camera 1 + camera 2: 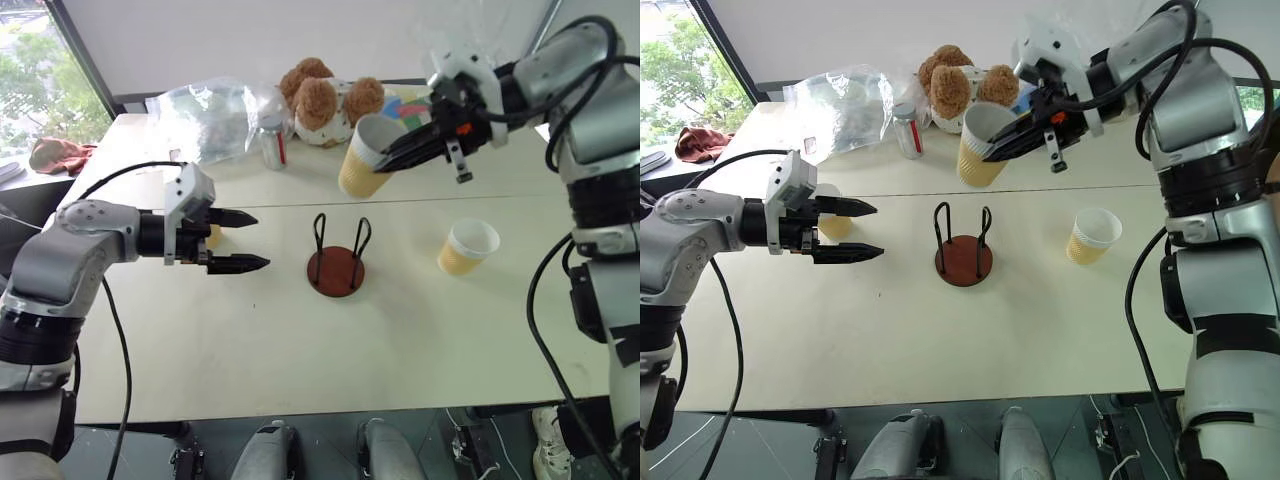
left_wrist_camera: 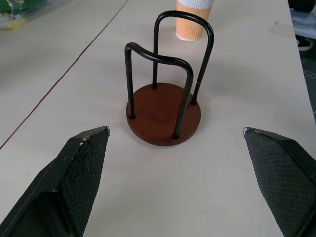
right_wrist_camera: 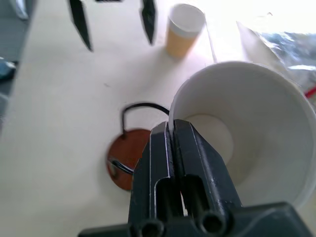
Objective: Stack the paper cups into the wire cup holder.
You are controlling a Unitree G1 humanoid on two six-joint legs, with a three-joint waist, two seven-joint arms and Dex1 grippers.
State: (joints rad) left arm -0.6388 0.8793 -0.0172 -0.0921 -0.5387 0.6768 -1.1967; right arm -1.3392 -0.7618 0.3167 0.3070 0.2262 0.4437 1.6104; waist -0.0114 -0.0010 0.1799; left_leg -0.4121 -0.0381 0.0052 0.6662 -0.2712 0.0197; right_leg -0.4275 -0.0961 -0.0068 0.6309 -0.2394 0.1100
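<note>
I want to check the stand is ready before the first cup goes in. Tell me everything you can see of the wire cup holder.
The wire cup holder is a small stand: a round, flat, dark red base that looks like wood, with two black wire loops rising from it, each an upside-down U. It stands upright near the middle of the pale table, holding no cup. Nothing touches it except the table. The open left gripper is level with it to one side, apart from it, and the right gripper holds a tapered paper cup by the rim, in the air above and behind it.

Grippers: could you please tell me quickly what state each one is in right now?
Left gripper: open, empty.
Right gripper: shut on a paper cup's rim.
</note>
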